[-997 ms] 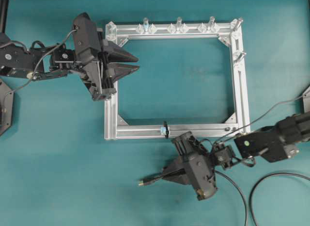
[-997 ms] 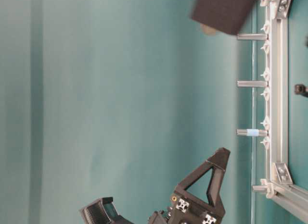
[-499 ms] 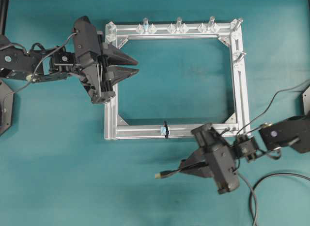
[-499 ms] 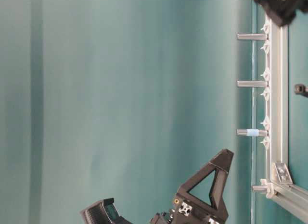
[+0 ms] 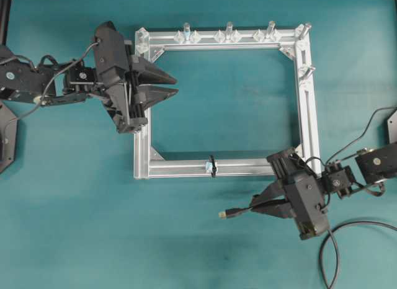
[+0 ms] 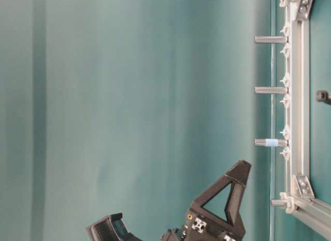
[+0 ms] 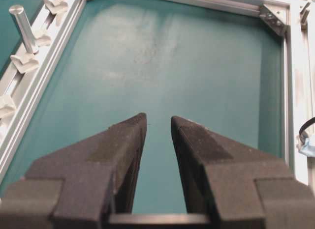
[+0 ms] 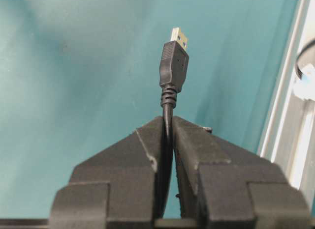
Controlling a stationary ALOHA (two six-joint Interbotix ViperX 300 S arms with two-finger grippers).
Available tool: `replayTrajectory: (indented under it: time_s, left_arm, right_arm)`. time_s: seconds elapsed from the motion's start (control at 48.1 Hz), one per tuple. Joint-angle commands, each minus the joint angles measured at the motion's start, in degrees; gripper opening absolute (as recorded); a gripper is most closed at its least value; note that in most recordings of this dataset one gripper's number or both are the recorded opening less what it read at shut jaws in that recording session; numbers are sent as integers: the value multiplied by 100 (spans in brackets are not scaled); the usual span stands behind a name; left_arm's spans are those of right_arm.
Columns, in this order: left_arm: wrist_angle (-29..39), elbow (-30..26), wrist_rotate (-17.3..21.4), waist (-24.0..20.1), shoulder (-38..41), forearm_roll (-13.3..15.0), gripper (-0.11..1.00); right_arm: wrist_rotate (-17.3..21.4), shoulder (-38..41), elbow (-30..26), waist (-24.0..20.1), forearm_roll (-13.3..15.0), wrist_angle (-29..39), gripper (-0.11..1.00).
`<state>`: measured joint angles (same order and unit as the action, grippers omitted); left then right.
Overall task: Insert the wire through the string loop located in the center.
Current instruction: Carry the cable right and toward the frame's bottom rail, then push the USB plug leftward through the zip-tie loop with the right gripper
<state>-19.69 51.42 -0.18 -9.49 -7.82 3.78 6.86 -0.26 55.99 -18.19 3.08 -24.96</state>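
Observation:
The wire's (image 5: 239,210) silvery plug tip (image 5: 225,213) points left, below and right of the string loop (image 5: 212,165). The loop is a small black ring on the near bar of the aluminium frame (image 5: 307,109). My right gripper (image 5: 254,208) is shut on the wire just behind the plug, in front of the frame's near right corner. In the right wrist view the plug (image 8: 173,62) sticks out past the gripper (image 8: 167,122), and the loop (image 8: 301,57) shows at the right edge. My left gripper (image 5: 177,81) is open and empty over the frame's left bar; it (image 7: 158,122) faces the frame's inside.
Silver upright pegs (image 5: 229,28) stand along the far bar and one (image 5: 306,71) on the right bar. Black arm cables (image 5: 329,252) loop on the table at the bottom right. A black post (image 5: 5,16) stands at the top left.
My right gripper has moved right and a little toward the frame, carrying the wire; the plug tip went from lower left of the loop to its lower right. The left gripper shifted only slightly.

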Motion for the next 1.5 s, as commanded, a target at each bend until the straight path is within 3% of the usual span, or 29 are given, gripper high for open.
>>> replayTrajectory:
  time_s: [0.0, 0.54, 1.039, 1.475]
  left_arm:
    - [-26, -53, -9, 26, -114, -9, 31]
    - [0, -53, -18, 193, -114, -9, 31]
    - [18, -44, -18, 220, -114, -9, 31]
    - [18, -26, -18, 229, -114, -9, 31]
  right_arm:
    - [0, -149, -18, -26, -26, -26, 8]
    - [-18, -237, 334, 562, -26, -62, 8]
    - [-44, -1160, 932, 1222, -26, -35, 8]
    - [-44, -1274, 967, 1292, -26, -26, 8]
